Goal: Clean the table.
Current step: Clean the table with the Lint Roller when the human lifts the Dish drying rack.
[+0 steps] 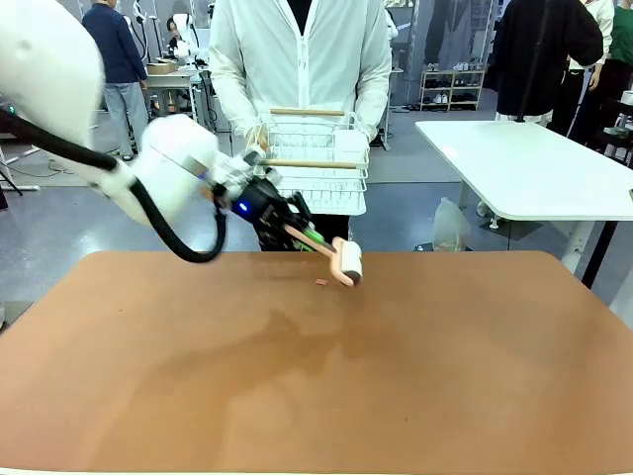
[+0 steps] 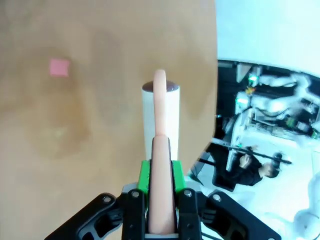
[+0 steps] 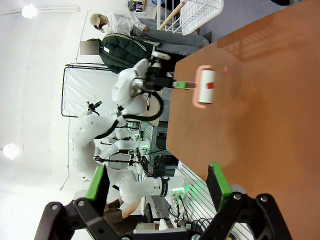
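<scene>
Left arm holds lint roller at the desk's far edge

Left arm comes in from the left side, reaching to the far middle of the desk [image 1: 297,376]. Left fingers [image 1: 309,236] closed tight on the pink handle of a lint roller [image 1: 348,263], green pads pressed on both sides of it. A small pink scrap [image 1: 320,282] lies on the desk just beside the roller's white roll. The roll sits low at the surface; cannot tell if it touches. The reddish-brown top is smooth and matte, with soft shadows across the middle. Behind the far edge stands a person [image 1: 297,49] in a white jacket holding a white wire basket [image 1: 316,148] with wooden handles. A clear plastic bag sits on the grey floor [image 1: 415,213] to the right of them. A white table [image 1: 534,168] stands further right. Right fingers [image 3: 216,181] spread wide apart above the desk, nothing between them
</scene>
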